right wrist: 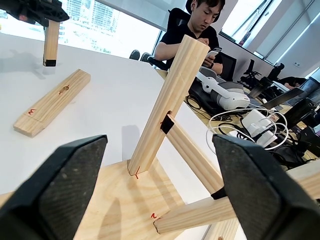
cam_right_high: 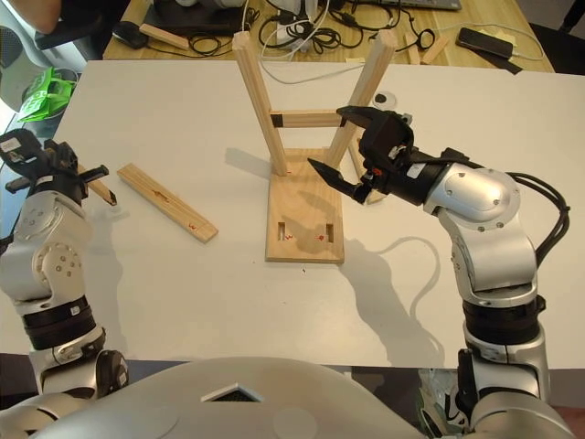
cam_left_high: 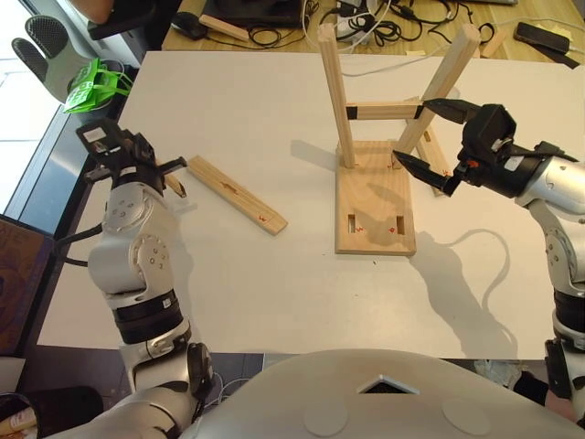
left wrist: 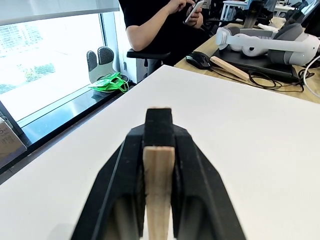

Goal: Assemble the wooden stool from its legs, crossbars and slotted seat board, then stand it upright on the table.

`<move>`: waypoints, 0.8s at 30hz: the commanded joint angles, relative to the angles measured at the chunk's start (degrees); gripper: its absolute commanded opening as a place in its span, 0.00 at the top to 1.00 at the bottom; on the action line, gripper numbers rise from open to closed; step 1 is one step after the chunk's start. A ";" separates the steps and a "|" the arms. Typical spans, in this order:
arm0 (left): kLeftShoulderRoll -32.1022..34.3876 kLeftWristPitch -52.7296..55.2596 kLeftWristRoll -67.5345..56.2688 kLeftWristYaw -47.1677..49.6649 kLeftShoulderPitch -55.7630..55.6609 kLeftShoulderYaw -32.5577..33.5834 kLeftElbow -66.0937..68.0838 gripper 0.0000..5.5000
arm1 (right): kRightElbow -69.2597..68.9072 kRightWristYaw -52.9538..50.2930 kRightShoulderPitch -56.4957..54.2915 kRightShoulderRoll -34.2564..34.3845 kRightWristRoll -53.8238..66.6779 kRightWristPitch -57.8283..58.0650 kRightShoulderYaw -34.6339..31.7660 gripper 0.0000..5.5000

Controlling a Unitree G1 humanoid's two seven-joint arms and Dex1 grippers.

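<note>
Board [cam_left_high: 375,197] lies flat on the table [cam_left_high: 228,302], slots up. Two legs are stuck in its far end. Both legs lean outward, away from each other. A crossbar [cam_left_high: 384,111] bridges them partway up.

R gripper [cam_left_high: 411,133] has its fingers wide apart, one either side of the right leg near the crossbar joint, gripping nothing. L gripper [cam_left_high: 172,176] is well off to the left, low over the table and clamped on a short bar [left wrist: 158,180]. A loose leg [cam_left_high: 236,194] lies flat between it and the board.

What worries me, prob in this order:
- The lean suggests the legs are meant to splay. If R closes and pushes w/o the board held down, the board could skid or lift, since nothing pins it.
- Forcing the leg upright levers on the crossbar. That end may pop out, or the push could carry through and rock the other leg loose.
- A grab high up gives more leverage, so it's easier to tip the whole frame over.
- L arm is too far away to steady anything, and it's already busy w/ the short bar.

Two slots at the board's near end are unfilled, so there's a lot left to do.
</note>
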 commanded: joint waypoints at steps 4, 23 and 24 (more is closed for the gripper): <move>-1.67 -4.25 1.40 -2.42 -4.32 2.34 7.04 0.93 | 1.01 0.04 -1.69 0.06 0.44 0.05 0.51 0.29; -3.64 -9.09 8.39 -3.05 -7.63 1.06 6.11 0.93 | 1.67 -0.54 -1.94 0.47 0.05 -0.48 1.50 0.29; -3.75 -8.24 8.75 -3.08 -7.35 0.80 6.50 0.93 | 1.69 -0.60 -2.01 0.53 0.03 -0.47 1.59 0.29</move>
